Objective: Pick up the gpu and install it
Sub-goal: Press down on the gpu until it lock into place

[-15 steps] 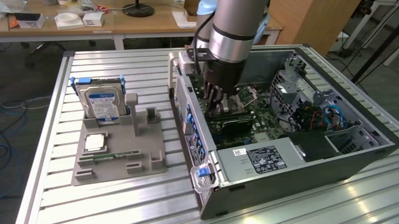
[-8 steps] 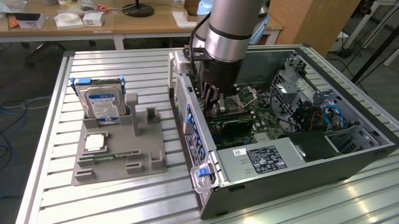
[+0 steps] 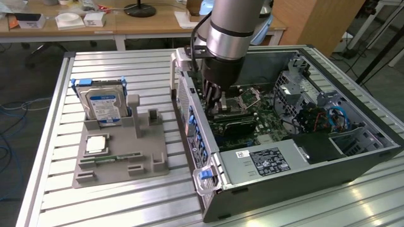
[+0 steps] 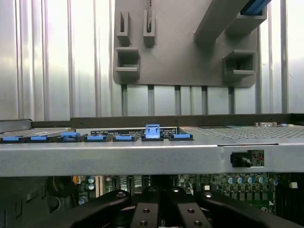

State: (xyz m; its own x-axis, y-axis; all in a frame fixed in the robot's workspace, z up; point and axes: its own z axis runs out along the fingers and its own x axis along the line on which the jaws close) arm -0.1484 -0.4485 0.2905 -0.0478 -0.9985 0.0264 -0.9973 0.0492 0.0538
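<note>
arm: hand [image 3: 216, 105] closed | inside computer case [image 3: 353, 161] | over gpu [image 3: 233, 126]

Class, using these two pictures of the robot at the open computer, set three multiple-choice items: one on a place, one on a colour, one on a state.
1. Where is the gripper?
A. Above the grey holder
B. Inside the open computer case
C. Over the wooden desk

2. What colour is the label on the hard drive?
A. Blue and white
B. Red
C. Yellow

3. How do the jaws stand?
A. Wide open
B. Shut
C. Taken off the arm

Answers:
1 B, the arm reaches down over the motherboard.
2 A, the drive stands in the grey holder with a blue and white face.
3 B, the fingers meet in the wrist view.
</note>
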